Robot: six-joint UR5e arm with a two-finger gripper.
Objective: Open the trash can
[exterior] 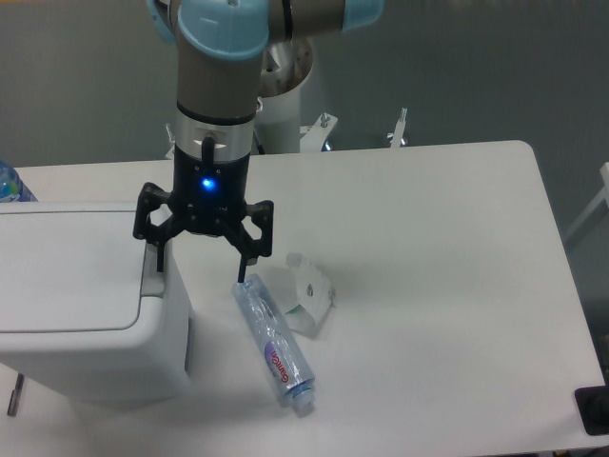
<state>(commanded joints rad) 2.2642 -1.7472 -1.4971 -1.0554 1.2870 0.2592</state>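
While open, hand (199, 268) straddles trash can (86, 305) edge.

On the white table (447, 238) you see a clear plastic bottle (274, 344) lying on its side. Just beside its upper end lies a small clear plastic container (311, 297), possibly touching it.
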